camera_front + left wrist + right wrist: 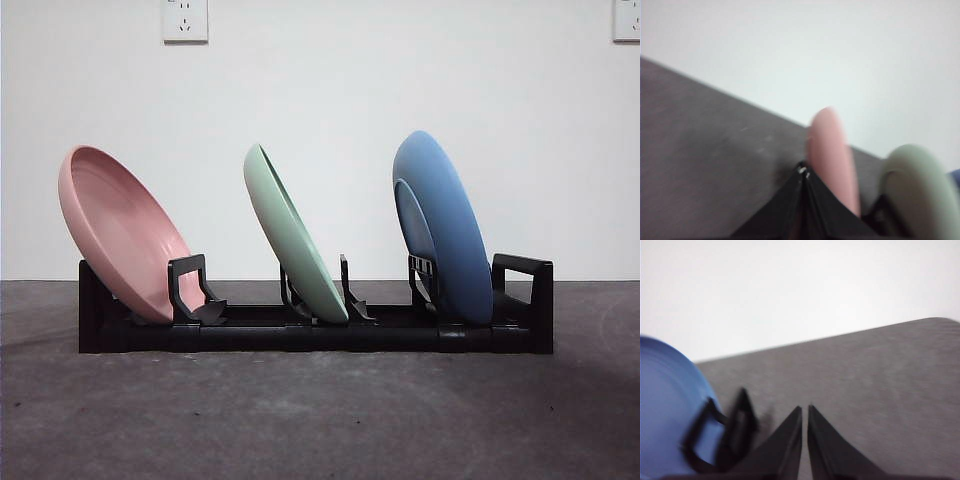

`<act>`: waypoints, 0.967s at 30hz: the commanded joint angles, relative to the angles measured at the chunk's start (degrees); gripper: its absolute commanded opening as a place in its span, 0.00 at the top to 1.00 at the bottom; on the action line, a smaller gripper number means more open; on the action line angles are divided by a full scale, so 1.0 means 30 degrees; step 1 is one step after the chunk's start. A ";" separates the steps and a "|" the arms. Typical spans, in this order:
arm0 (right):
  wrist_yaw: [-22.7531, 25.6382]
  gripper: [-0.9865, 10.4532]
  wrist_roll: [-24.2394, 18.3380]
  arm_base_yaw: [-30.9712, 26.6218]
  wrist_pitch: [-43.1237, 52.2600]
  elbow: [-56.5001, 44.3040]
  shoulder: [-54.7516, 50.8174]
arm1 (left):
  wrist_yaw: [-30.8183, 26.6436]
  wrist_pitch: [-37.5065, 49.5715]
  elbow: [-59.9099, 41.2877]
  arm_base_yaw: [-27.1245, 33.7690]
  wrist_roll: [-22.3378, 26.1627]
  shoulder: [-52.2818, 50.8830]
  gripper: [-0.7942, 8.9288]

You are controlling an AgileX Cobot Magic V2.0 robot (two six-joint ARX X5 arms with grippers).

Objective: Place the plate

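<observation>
Wall (320, 120) behind the table was plain white, evenly lit. Two white power sockets sat high on it: one (185, 20) toward the left, one (626, 20) at the far right edge. Table (320, 420) surface was dark grey, matte, faintly mottled.

Grey table (300, 420) ran across the foreground, meeting a white wall (330, 90) behind. Above the table, a white socket (185, 20) sat top left on the wall, another socket (627, 20) at far right edge.
</observation>
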 commanded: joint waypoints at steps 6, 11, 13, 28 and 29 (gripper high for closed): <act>-0.1792 0.90 0.4182 -0.0022 -0.2025 0.1821 0.0444 | 0.0619 -0.1974 0.2244 -0.0022 -0.2616 0.0372 0.91; -0.2710 0.90 0.4197 -0.0022 -0.5034 0.5370 0.2404 | 0.0619 -0.6980 0.6237 -0.0022 -0.1479 0.2076 0.91; -0.3563 0.90 0.4058 -0.0022 -0.5945 0.6878 0.3512 | 0.0634 -0.8918 0.7868 -0.0022 -0.0707 0.3016 0.91; -1.0528 0.90 0.2346 0.0182 -1.5737 1.7180 1.3049 | 0.4976 -1.9198 1.6990 -0.0029 0.1778 1.0251 0.91; -1.0848 0.90 0.2222 0.0262 -1.6225 1.7617 1.3508 | 0.5428 -1.9671 1.7340 -0.0029 0.2018 1.0630 0.91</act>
